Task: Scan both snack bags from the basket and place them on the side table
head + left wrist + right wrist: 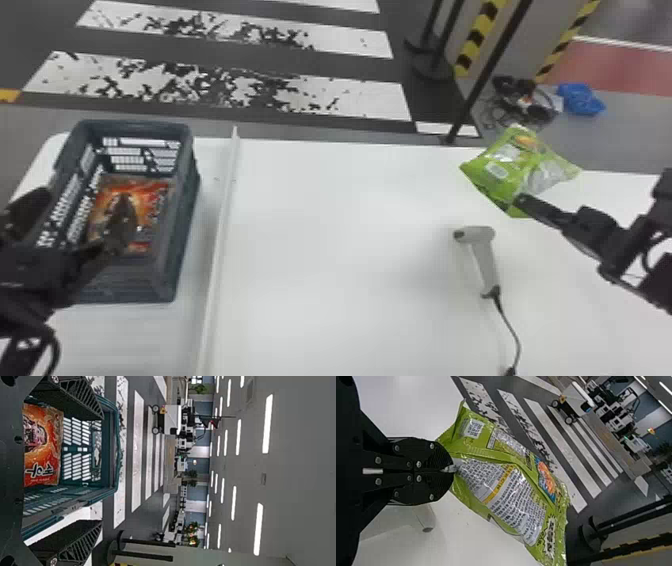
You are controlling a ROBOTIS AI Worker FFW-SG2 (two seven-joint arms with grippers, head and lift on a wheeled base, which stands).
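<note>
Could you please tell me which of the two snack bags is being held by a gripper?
The green bag, pinched in the right gripper; the orange-red one lies in the basket.

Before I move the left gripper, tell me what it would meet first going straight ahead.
Most likely nothing near: the left gripper points level, over the basket's far wall. Its height is hard to judge, so it might still meet that wall.

On the counter (340,200), the basket (167,285) sits left with one snack bag (156,202) inside, the scanner (482,241) right, a strip (222,225) between them; beyond the scanner, the right claw (520,201) holds the other bag (507,170).
</note>
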